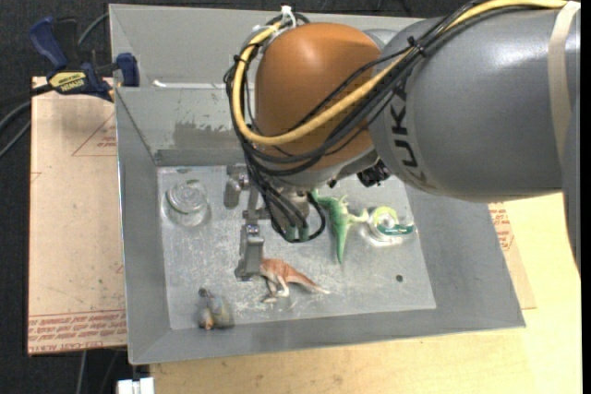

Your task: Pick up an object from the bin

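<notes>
My gripper [247, 267] hangs below the orange dome in the middle of the bin, its tip low over the floor. Just to its right lies a small orange toy dinosaur [288, 276], close beside the tip, and whether they touch is unclear. A green toy dinosaur [340, 223] stands a little farther right, partly under the arm. Beside that sits a clear round thing with a green band [388, 225].
A clear plastic cup [186, 200] lies at the bin's left. A small grey and brown lump [213, 316] sits near the front left corner. The arm and its cables cover the bin's back right part.
</notes>
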Tool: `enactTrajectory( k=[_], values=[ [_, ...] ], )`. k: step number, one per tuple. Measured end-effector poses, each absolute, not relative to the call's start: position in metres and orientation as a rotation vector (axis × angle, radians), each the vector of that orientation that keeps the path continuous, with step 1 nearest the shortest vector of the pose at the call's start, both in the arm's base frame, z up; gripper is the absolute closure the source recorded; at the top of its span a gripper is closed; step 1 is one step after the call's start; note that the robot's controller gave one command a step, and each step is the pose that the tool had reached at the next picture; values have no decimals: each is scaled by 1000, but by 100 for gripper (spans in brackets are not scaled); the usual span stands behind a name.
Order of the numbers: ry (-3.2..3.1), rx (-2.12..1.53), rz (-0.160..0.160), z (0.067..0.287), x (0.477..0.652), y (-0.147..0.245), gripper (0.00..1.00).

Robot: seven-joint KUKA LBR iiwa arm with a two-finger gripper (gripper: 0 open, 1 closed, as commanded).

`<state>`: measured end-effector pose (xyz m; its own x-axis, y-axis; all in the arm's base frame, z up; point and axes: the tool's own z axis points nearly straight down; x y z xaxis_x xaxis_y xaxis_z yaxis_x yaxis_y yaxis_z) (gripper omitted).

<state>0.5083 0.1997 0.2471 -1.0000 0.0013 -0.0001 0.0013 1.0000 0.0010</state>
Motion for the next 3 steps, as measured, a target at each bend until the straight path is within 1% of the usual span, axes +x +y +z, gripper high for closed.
enactTrajectory(
  k=[1,2,3],
  values=[
    [3142,2,2,247,508,200,0],
    [3126,-257,5,208,495,173,0],
    [3125,-345,2,163,498,173,0]
  ],
)
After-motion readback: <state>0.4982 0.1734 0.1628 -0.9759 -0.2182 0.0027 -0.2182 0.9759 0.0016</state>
